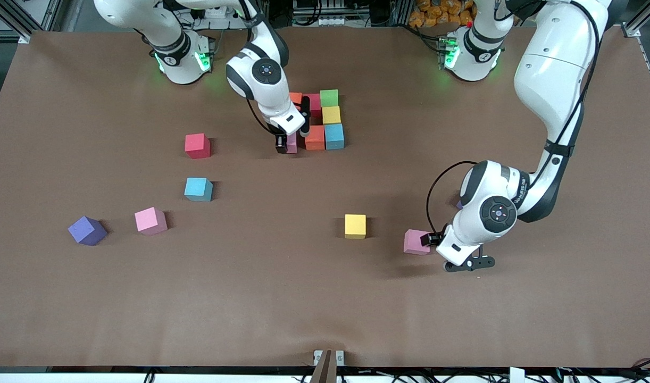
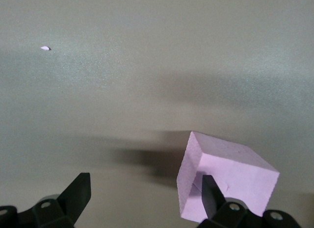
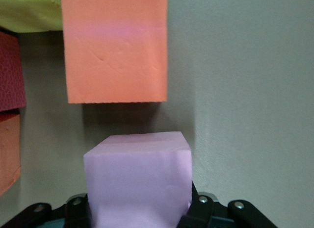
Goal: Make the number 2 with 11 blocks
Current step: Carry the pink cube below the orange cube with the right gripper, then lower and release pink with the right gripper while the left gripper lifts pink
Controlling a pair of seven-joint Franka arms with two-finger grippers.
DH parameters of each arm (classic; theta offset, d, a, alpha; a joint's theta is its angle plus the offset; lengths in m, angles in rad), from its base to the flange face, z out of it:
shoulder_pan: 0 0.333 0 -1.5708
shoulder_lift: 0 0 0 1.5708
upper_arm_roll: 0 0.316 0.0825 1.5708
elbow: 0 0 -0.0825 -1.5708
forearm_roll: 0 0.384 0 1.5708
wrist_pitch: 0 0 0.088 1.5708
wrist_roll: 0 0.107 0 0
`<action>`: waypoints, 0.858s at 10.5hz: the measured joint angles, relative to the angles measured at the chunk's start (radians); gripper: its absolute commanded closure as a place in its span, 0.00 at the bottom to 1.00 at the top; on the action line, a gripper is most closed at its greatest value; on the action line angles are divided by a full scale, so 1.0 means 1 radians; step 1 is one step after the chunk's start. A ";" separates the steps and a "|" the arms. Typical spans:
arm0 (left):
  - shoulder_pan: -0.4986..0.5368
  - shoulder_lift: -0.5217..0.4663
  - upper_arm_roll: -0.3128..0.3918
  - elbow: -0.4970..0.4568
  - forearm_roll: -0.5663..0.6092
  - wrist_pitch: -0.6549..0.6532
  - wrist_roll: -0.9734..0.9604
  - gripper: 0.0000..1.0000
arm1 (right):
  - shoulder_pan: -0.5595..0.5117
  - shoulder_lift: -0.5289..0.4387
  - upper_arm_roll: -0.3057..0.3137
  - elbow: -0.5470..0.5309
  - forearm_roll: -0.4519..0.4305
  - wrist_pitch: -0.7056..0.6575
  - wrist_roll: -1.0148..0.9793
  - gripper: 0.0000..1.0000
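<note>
Gripping looks easy with these blocks: you are handling light, stiff, matte foam cubes, best pinched on two flat parallel faces. Low right in the front view, your left gripper point(image 1: 469, 264) is hanging open beside a loose pink cube point(image 1: 416, 242). Upper centre, your right gripper point(image 1: 285, 142) is clamping another pink cube point(image 3: 137, 181) beside the orange cube point(image 1: 315, 137) of the unfinished number 2 point(image 1: 325, 119).

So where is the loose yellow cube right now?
In the front view the loose yellow cube sits alone on the table, nearer the camera than the built cluster, beside the pink cube at the left tool.
</note>
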 measured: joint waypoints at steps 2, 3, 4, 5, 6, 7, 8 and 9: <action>-0.007 0.003 -0.002 0.000 0.021 0.000 0.000 0.00 | 0.012 0.005 0.009 0.000 0.011 0.004 0.008 0.65; -0.019 0.004 -0.002 0.001 0.023 0.000 -0.002 0.00 | 0.019 0.007 0.014 0.001 0.013 0.008 0.022 0.65; -0.036 0.004 -0.002 0.006 0.023 0.001 -0.017 0.00 | 0.023 0.010 0.017 0.001 0.014 0.012 0.032 0.65; -0.047 0.004 -0.002 0.015 0.023 0.001 -0.029 0.00 | 0.027 0.012 0.018 0.001 0.015 0.016 0.039 0.65; -0.052 0.004 -0.002 0.022 0.023 0.001 -0.033 0.00 | 0.027 0.013 0.018 0.001 0.015 0.018 0.043 0.65; -0.052 0.004 -0.002 0.024 0.023 0.000 -0.034 0.00 | 0.027 0.014 0.018 0.002 0.016 0.018 0.045 0.64; -0.053 0.006 -0.002 0.024 0.023 0.000 -0.034 0.00 | 0.027 0.014 0.018 0.002 0.016 0.019 0.047 0.64; -0.056 0.013 -0.002 0.024 0.023 0.003 -0.034 0.00 | 0.027 0.014 0.018 0.003 0.017 0.019 0.049 0.64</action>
